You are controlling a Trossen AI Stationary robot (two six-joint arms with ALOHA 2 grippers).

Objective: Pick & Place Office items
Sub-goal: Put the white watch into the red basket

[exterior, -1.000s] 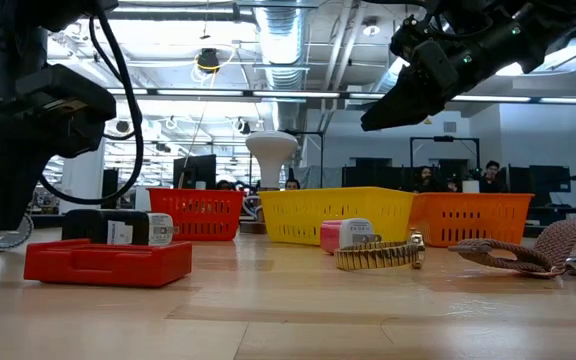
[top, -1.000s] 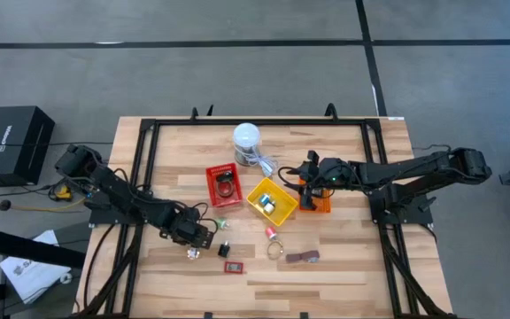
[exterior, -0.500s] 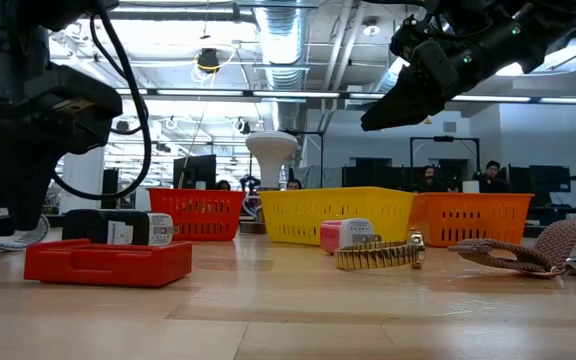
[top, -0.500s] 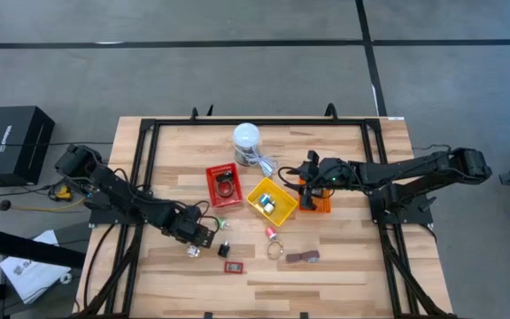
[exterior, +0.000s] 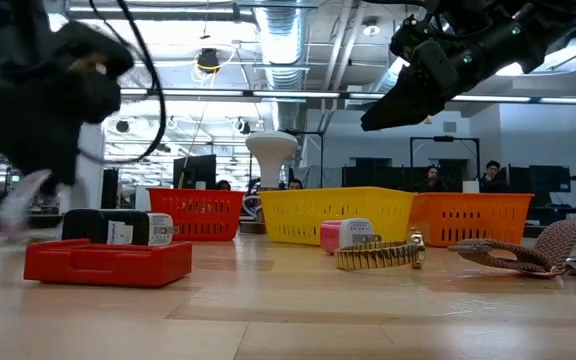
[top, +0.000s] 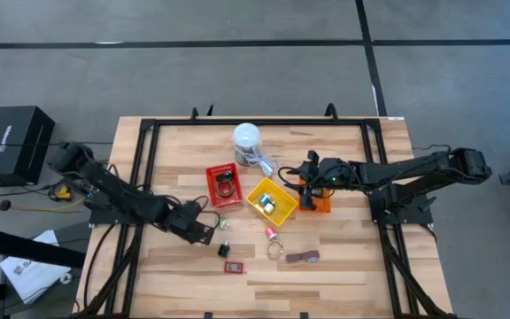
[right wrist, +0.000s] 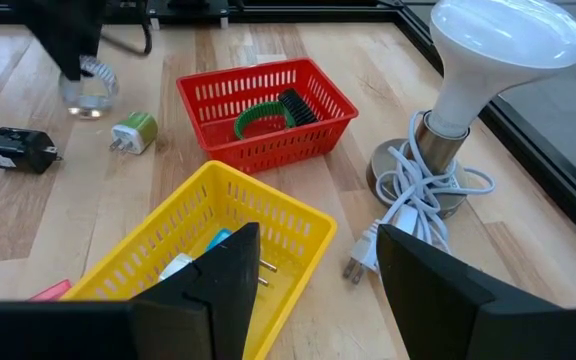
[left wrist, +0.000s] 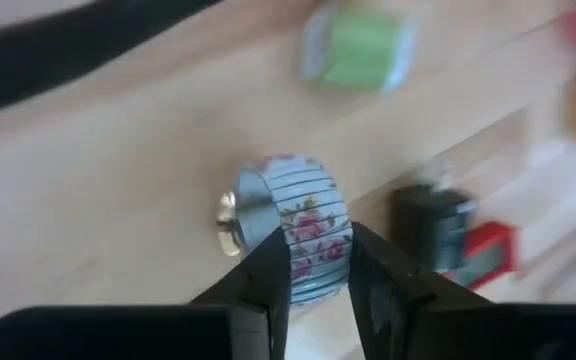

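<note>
My left gripper (top: 204, 234) is shut on a pale blue floral watch band (left wrist: 303, 225) with a small metal face, held above the table's near left part. It also shows in the right wrist view (right wrist: 86, 88). My right gripper (top: 306, 182) is open and empty, hovering by the orange tray (top: 320, 202). On the table lie a green plug (top: 220, 223), a black adapter (top: 224, 250), a red flat piece (top: 234, 267), a pink roll (top: 272, 232), a gold ring band (top: 275, 249) and a brown strap (top: 304, 257). My left gripper pinches the band's looped wall (left wrist: 313, 255) between its two fingers (left wrist: 273, 275), on the side away from the metal face. The fingers come from above, pointing down. The band hangs below them, clear of the table.
The red tray (top: 223, 184) holds a green ring and a black piece. The yellow tray (top: 271, 200) holds small pieces. A white lamp (top: 247, 137) with a coiled cable stands at the far middle. Bare wood shows along the near edge.
My left gripper has risen with the floral band, which lay on the table beside the black adapter and now hangs clear of it. The left arm blurs in the low view as it goes up. My right arm has kept still.
</note>
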